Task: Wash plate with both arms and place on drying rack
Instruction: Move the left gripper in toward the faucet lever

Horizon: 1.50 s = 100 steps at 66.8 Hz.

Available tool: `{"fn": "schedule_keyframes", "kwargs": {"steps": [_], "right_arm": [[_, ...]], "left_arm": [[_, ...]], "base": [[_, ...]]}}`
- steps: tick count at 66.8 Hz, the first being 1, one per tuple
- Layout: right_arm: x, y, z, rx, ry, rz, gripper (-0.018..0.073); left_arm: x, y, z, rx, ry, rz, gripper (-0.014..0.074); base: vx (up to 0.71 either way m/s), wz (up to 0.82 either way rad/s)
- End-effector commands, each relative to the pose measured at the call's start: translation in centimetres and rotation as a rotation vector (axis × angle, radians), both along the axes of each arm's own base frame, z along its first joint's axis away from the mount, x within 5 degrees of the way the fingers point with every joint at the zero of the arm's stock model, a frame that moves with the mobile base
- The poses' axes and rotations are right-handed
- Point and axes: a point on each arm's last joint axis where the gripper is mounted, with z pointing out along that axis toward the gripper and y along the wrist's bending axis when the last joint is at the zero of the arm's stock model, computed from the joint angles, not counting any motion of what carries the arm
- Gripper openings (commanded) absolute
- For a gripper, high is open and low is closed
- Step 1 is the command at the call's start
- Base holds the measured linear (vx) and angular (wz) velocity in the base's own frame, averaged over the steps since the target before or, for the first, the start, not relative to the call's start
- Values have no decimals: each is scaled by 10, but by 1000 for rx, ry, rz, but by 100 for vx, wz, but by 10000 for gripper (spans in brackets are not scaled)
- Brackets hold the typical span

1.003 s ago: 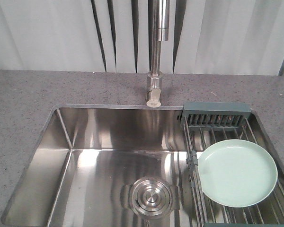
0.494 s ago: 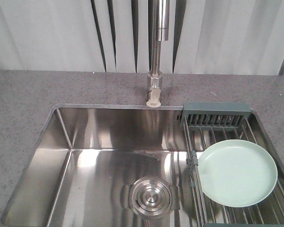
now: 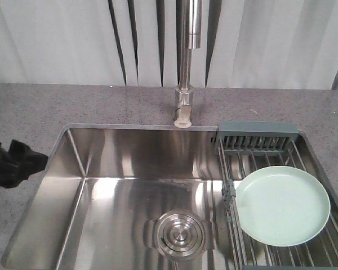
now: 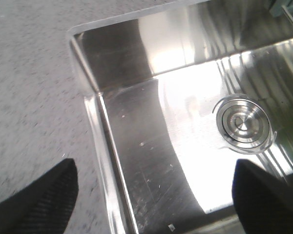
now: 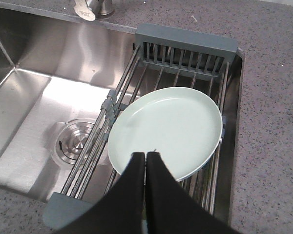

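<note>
plate (image 5: 166,131) lies flat on the drying rack (image 5: 185,68); right claw (image 5: 145,157) closed, empty, above it; left claw (image 4: 154,195) spread wide, empty.

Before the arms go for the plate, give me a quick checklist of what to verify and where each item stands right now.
1. Plate lies flat on the drying rack, uncovered: ok.
2. Right gripper open enough to take the rim: not ok, jaws together over the plate's near edge.
3. Left gripper open: ok, fingers wide apart over the sink's left rim.
4. Sink basin free of objects: ok, only the drain strainer shows.
5. Water running from the faucet: no.
</note>
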Motion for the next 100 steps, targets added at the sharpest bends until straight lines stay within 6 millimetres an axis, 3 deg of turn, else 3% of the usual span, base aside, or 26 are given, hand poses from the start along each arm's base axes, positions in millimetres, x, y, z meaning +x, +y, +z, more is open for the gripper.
{"fn": "schedule_keyframes", "kwargs": {"steps": [1,19,31,49,65,81,97,100], "right_arm": [[3,0,12,13,-81,-2,-9],[3,0,12,13,-81,-2,-9],[3,0,12,13,-82,-2,-9],[3,0,12,13,-82,-2,-9],[3,0,12,13,-82,-2,-9],[3,0,12,13,-81,-2,-9],[3,0,12,13,-81,-2,-9],[3,0,12,13,-81,-2,-9]], "left_arm": [[22,-6,14,-52,-86,-29,590],[70,9,-2,-192,-125,-79,590],[89,4,-10,-227,-214,-170,590],[102,2,-7,-182,-392,-263,590],[110,0,-17,-161,-385,-292,573],[110,0,-18,-159,-386,-294,386],[114,-2,-9,-166,-411,-297,8],[116,-3,-8,-180,-410,-305,-9]], "base": [[0,0],[0,0],[0,0],[0,0],[0,0],[0,0],[0,0],[0,0]]}}
